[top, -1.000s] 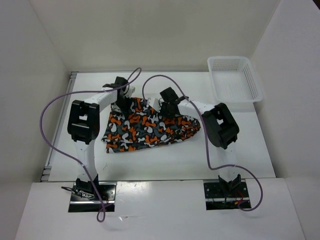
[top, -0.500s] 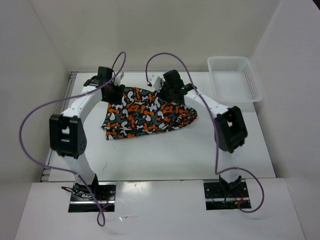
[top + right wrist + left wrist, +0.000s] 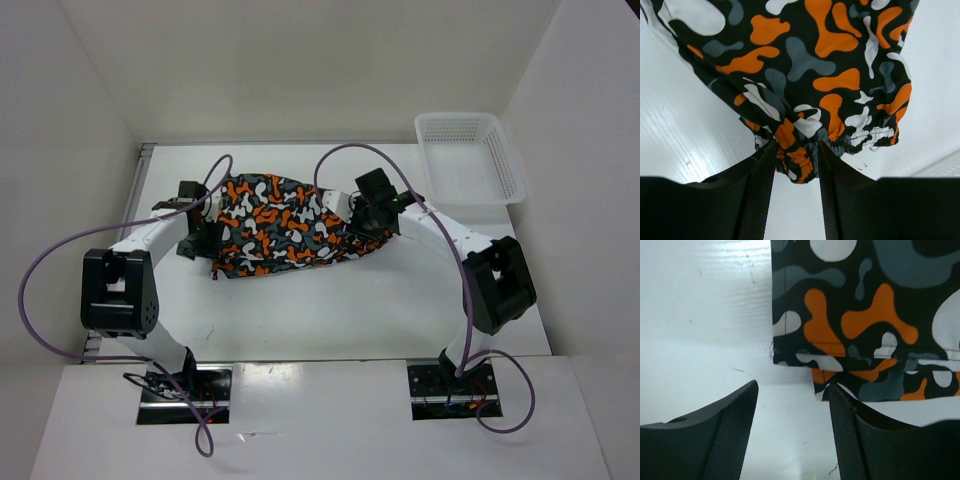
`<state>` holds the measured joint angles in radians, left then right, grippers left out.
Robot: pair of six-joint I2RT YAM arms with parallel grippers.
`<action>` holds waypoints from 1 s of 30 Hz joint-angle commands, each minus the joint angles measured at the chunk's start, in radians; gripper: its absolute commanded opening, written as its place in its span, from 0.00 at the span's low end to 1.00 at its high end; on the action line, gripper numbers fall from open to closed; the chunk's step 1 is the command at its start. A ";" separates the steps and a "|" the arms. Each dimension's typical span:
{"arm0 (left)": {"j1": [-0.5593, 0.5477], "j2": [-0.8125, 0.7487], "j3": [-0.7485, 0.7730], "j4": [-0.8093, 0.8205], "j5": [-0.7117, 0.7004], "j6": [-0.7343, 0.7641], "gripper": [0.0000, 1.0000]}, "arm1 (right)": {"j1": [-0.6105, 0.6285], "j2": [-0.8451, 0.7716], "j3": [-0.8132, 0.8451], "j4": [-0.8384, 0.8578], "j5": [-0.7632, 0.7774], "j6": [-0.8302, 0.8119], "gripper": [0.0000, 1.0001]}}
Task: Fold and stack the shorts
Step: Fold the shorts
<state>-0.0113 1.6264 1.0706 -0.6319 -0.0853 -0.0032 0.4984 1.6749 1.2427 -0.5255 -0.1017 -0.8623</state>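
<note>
Top view: fixed above and behind both arm bases, far off, looking down and forward over the whole table [image 3: 300, 310]. The left claw [image 3: 203, 238], the right claw [image 3: 362, 215] and the shorts [image 3: 285, 220] between them are all in view.
Left wrist view: mounted behind the left claw, very close, facing out between its jaws at the shorts' corner just ahead.
Right wrist view: mounted behind the right claw, equally close, facing the gathered hem at its jaws.
Shared: all three show the shorts. Each wrist view shows only the edge nearest its own claw.
</note>
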 commanded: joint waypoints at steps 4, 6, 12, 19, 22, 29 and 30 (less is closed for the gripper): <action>-0.015 0.016 -0.046 0.159 -0.056 0.003 0.67 | 0.000 -0.017 -0.026 -0.008 0.013 -0.041 0.44; -0.024 0.016 -0.070 0.193 -0.079 0.003 0.67 | -0.009 -0.017 -0.035 -0.008 0.023 -0.052 0.45; -0.046 0.039 -0.101 0.258 -0.100 0.003 0.68 | -0.018 -0.017 -0.046 -0.018 0.033 -0.061 0.48; -0.065 0.081 -0.092 0.227 -0.057 0.003 0.38 | -0.027 -0.026 -0.066 -0.036 0.033 -0.070 0.53; -0.075 0.081 -0.090 0.209 -0.067 0.003 0.27 | -0.027 -0.035 -0.075 -0.045 0.033 -0.090 0.55; -0.075 0.060 -0.081 0.178 -0.087 0.003 0.06 | -0.027 -0.035 -0.048 -0.093 -0.006 -0.090 0.55; -0.075 0.059 -0.081 0.178 -0.087 0.003 0.06 | -0.027 -0.035 -0.039 -0.103 -0.015 -0.090 0.55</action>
<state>-0.0864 1.6855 0.9764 -0.4152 -0.1558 -0.0040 0.4786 1.6741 1.1717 -0.5819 -0.0788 -0.9405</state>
